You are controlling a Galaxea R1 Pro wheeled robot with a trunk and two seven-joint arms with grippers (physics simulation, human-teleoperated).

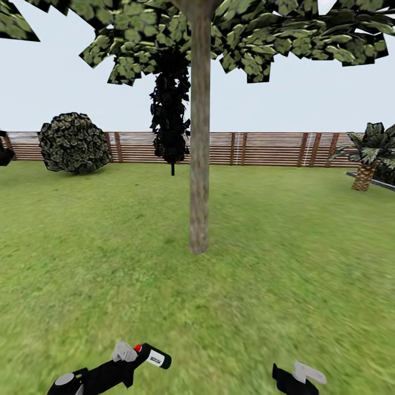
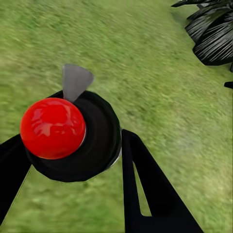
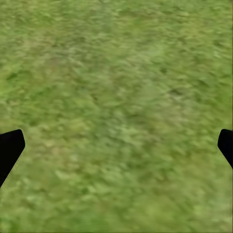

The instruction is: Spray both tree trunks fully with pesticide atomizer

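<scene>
From my head camera, a tree stands straight ahead on the grass lawn, its tree trunk a mottled grey-brown column rising into the leaves. Behind it runs the slatted wooden fence, with a round bush at one end and a low palm-like plant at the other. Low in that view my left fingers pinch the pesticide atomizer, held above the grass and lying nearly level. My left wrist camera gives what the head cannot: the atomizer seen end-on, red cap toward the lens, a black finger pressed on either side. My right fingers hang over bare grass; the right wrist camera shows their tips spread wide at both edges, nothing between them.
</scene>
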